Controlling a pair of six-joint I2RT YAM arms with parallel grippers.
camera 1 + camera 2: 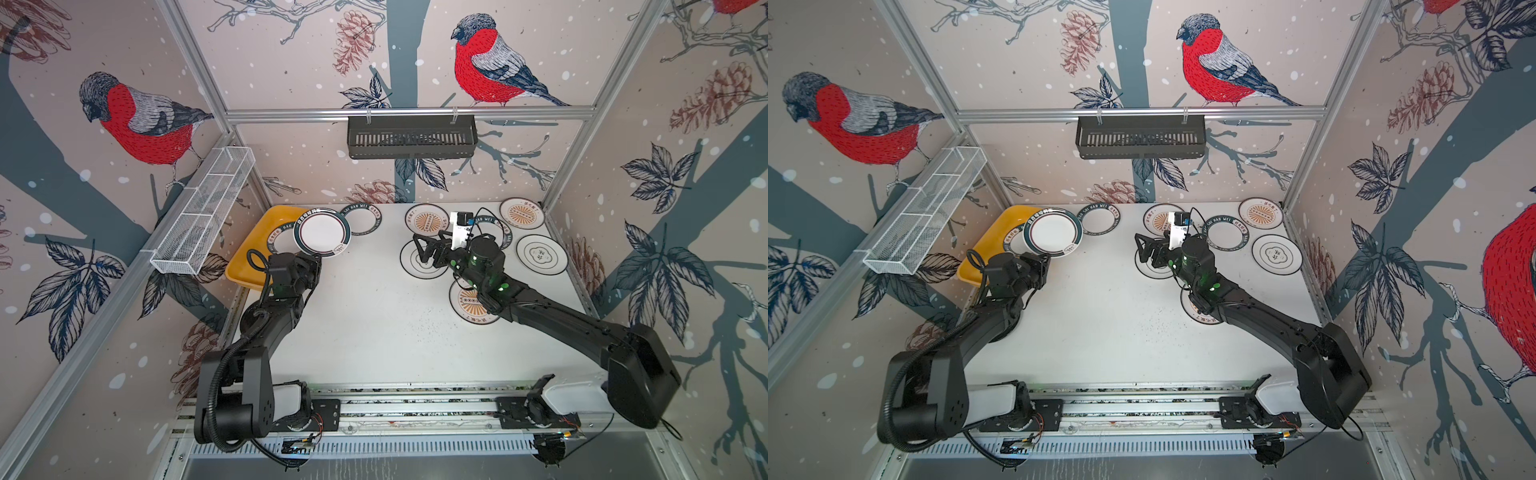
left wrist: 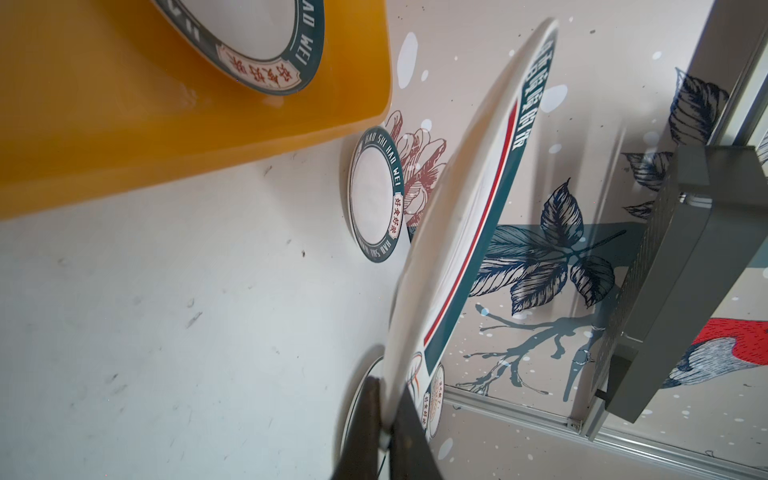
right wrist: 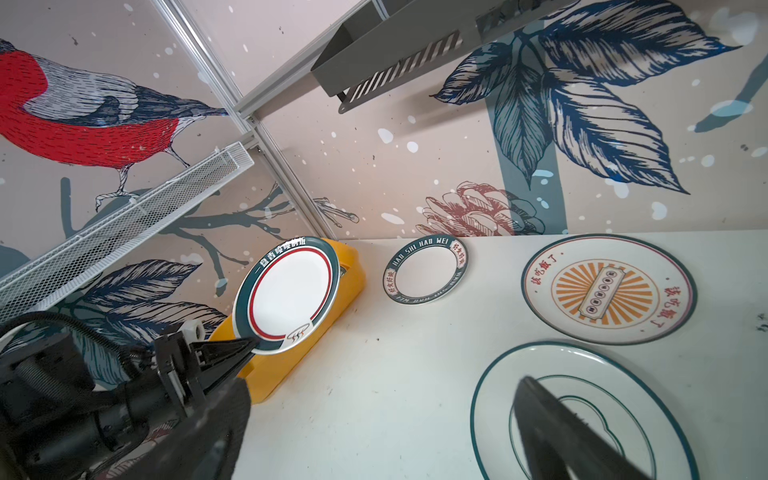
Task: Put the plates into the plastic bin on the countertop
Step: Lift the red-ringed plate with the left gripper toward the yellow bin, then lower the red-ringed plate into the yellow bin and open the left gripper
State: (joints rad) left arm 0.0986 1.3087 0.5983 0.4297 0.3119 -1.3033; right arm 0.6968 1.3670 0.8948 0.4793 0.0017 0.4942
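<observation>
White round plate [image 1: 322, 232] pinched in left end effector [image 2: 386, 409], right end effector [image 1: 430, 251] spread wide

My plastic bin [image 1: 245, 266] sits at the far left corner of the countertop [image 1: 374, 332], with one plate [image 2: 249, 37] lying in it. A second plate [image 1: 322, 232], pinched at its near rim by my left gripper [image 2: 387, 432], hangs tilted above the bin's right edge. Just right of the bin, a third plate [image 1: 363, 220] lies by the back wall. Six other plates [image 1: 542, 254] spread over the countertop's right half. My right gripper [image 1: 430, 252] hovers with its jaws apart over the inmost plate [image 1: 409, 270].
</observation>
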